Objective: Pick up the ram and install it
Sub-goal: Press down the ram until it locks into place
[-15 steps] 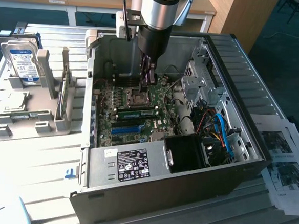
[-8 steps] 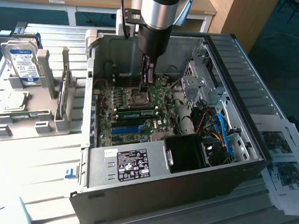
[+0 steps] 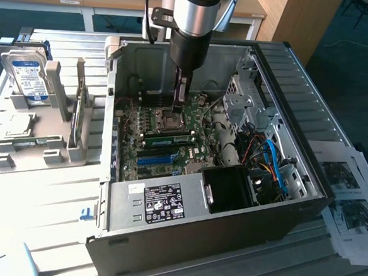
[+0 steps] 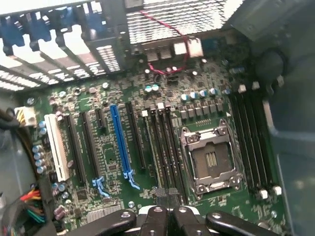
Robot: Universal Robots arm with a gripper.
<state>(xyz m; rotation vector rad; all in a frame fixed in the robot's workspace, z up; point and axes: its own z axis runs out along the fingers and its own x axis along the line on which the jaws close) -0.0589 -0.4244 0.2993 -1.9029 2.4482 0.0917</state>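
The ram (image 3: 168,137) is a long green stick lying along a black slot on the motherboard (image 3: 151,158), just in front of the empty CPU socket (image 3: 171,119) in the exterior view. My gripper (image 3: 177,105) reaches down into the open computer case, its tips just above the socket and a little behind the ram. The fingers are shut with nothing visible between them. In the wrist view the shut gripper (image 4: 167,196) hangs over the near end of the long black memory slots (image 4: 165,142), beside the CPU socket (image 4: 211,160).
The case walls (image 3: 196,233), a drive cage (image 3: 243,98) and cables (image 3: 270,163) crowd the exterior view's right. A grey parts rack (image 3: 60,104) on the exterior view's left holds a silver hard drive (image 3: 25,76). Printed papers (image 3: 350,200) lie at the far right.
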